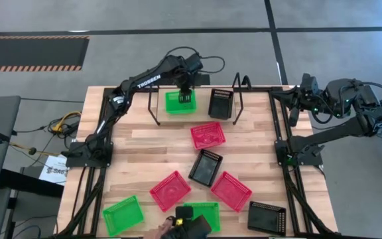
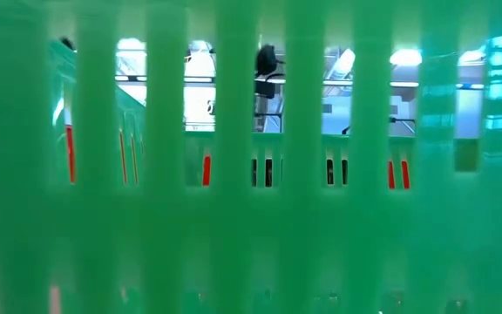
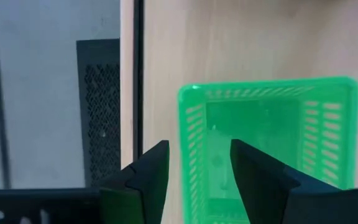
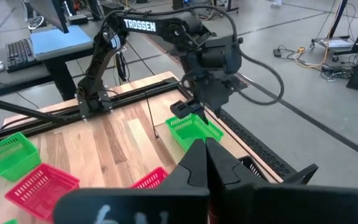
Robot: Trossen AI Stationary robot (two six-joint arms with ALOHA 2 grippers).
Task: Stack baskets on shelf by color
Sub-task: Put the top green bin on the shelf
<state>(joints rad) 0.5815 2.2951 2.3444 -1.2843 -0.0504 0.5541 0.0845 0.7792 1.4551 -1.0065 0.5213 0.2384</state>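
Nearest the low camera: green slotted plastic wall (image 2: 234, 174), filling the view and hiding nearly all behind it.

Across the plank tabletop (image 1: 138, 149), loose mesh baskets: bright green basket (image 1: 123, 214) near the front left corner, second green one (image 1: 207, 212) at the front edge under a dark object, red-pink baskets (image 1: 170, 190), (image 1: 231, 190) and (image 1: 207, 135), black baskets (image 1: 267, 217) and (image 1: 205, 166).

Farther back, on the narrow light wood shelf (image 1: 201, 106) between black wire uprights: green basket (image 1: 180, 101) at the left end, black basket (image 1: 221, 103) beside it.

Left gripper (image 3: 197, 165) above that green basket, fingers spread either side of its far rim, pinching nothing. Best lifted straight up, clear of rim and nearby wire upright (image 1: 155, 106), to leave the basket square.

Right gripper (image 4: 205, 152) off the table's right edge, pressed together, empty, waiting.
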